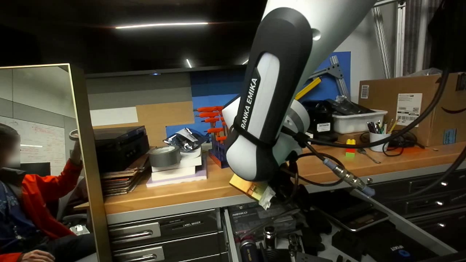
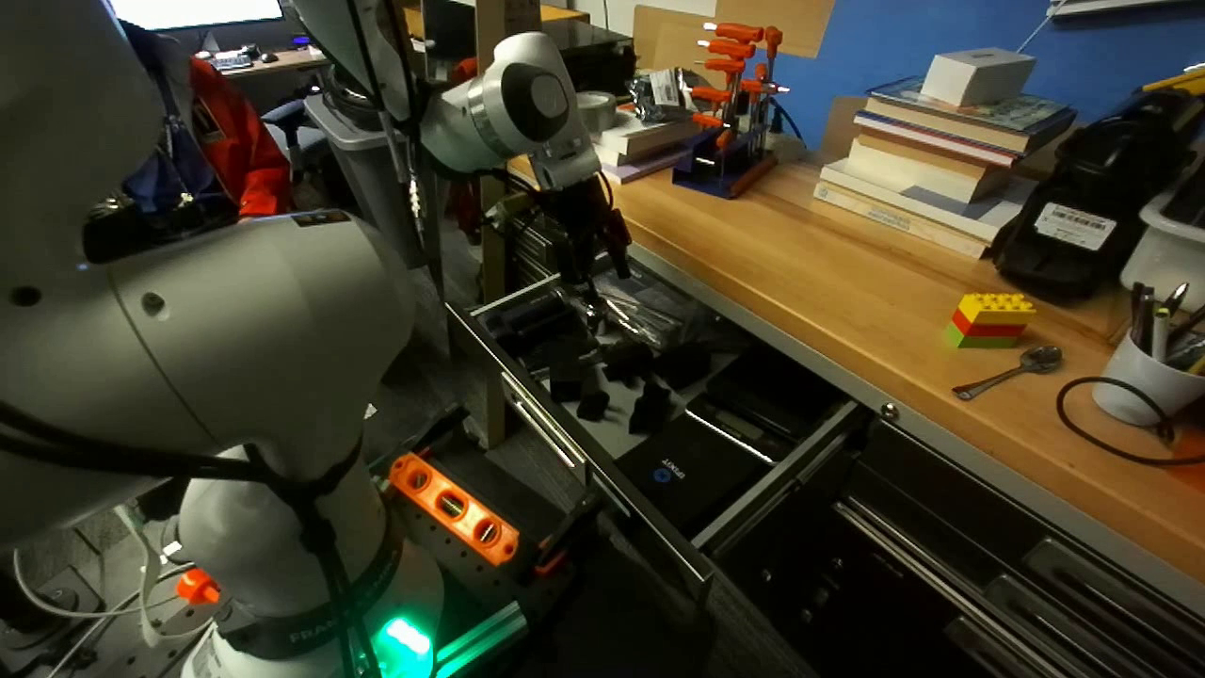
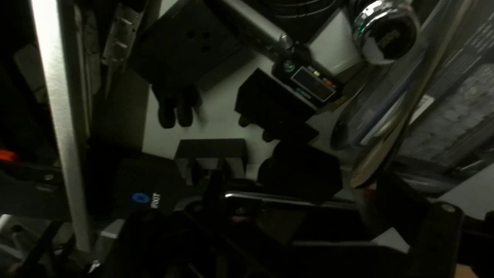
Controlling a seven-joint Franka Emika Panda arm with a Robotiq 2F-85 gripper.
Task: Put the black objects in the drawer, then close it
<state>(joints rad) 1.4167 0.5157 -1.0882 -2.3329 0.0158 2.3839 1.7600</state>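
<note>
As the black objects (image 2: 650,407) lie inside the open drawer (image 2: 781,480), the coming move likely turns on its handle (image 2: 542,420), whose long axis runs roughly parallel to the edge of the table (image 2: 800,254). The jaws hang above the drawer, spread apart with nothing visibly gripped; the handle lies outward from them, away from the table, so closing probably means reaching its outer side.
</note>
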